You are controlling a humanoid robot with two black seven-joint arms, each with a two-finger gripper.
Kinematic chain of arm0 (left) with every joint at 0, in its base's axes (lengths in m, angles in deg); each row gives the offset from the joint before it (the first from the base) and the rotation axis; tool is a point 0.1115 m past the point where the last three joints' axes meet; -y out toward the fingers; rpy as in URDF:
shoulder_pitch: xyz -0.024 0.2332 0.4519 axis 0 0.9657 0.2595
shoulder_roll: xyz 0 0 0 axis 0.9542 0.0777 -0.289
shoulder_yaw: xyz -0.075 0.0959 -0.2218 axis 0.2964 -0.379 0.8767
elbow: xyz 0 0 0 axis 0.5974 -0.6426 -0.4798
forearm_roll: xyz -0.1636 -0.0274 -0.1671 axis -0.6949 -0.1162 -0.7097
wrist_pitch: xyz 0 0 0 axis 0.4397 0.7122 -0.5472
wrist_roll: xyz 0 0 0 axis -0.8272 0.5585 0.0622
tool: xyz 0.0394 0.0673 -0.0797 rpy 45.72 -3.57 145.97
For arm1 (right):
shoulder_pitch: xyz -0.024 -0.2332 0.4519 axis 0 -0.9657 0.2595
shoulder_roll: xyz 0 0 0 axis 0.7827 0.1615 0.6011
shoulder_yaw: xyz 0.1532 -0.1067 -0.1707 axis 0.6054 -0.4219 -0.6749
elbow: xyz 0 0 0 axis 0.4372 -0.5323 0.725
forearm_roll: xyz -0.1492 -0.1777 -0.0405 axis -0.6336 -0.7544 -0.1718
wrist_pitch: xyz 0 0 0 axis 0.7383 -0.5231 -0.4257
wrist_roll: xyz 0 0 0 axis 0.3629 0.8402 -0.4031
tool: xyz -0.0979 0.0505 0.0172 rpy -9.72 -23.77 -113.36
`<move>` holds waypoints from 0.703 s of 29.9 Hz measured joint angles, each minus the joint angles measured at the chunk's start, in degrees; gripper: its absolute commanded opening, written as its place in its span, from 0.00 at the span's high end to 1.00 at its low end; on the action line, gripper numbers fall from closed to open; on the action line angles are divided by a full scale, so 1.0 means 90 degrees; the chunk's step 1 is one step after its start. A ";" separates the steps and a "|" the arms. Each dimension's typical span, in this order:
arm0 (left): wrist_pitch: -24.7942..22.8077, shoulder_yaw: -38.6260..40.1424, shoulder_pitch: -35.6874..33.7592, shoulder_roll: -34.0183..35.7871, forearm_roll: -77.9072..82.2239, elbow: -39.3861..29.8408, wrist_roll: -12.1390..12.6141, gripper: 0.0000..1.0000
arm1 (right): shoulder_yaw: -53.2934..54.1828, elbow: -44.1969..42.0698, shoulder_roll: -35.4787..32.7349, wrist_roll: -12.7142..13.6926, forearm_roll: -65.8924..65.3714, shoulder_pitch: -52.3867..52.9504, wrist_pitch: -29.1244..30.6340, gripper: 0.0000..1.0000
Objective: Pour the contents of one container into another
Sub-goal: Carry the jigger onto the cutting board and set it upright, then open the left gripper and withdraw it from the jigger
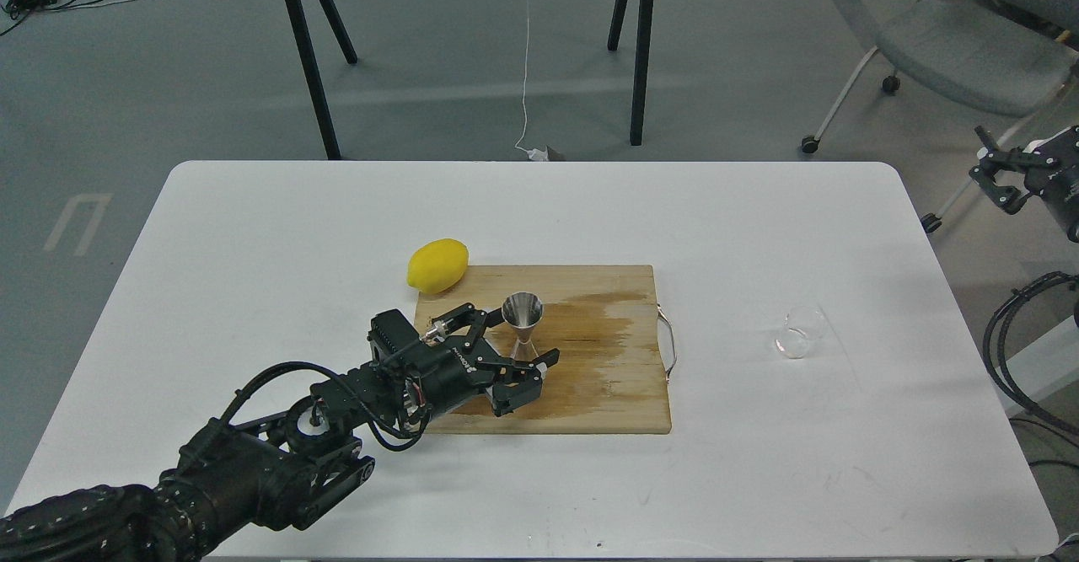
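The steel jigger (523,323) stands upright on the wooden cutting board (607,377), near its left half. My left gripper (511,336) is open low over the board. One finger lies to the left of the jigger and the other just in front of its base; neither finger grips it. The clear glass tumbler (799,332) sits on the white table (253,233) to the right of the board, far from both grippers. My right gripper (1000,171) hangs off the table's right edge, and its fingers look open and empty.
A yellow lemon (437,264) rests at the board's back left corner. A dark wet stain covers the board's middle. The board has a metal handle (670,345) on its right side. A grey chair (969,48) stands beyond the table at right.
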 measured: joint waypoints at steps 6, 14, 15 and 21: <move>0.0000 0.0033 0.0072 0.0000 -0.0092 0.0056 0.0000 0.04 | 0.0000 0.0003 0.0013 -0.0003 0.0001 -0.0018 0.0000 0.00; 0.0000 0.0036 0.0272 0.0000 -0.0154 0.0045 0.0000 0.04 | 0.0010 0.0008 0.0017 -0.0008 0.0007 -0.0019 0.0000 0.00; 0.0000 0.0039 0.0298 0.0000 -0.0154 0.0042 0.0000 0.04 | 0.0010 0.0008 0.0017 -0.0008 0.0008 -0.0019 0.0000 0.00; 0.0000 0.0088 0.0336 0.0224 -0.0178 0.0031 0.0000 0.05 | 0.0010 0.0006 0.0017 -0.0012 0.0009 -0.0026 0.0000 0.00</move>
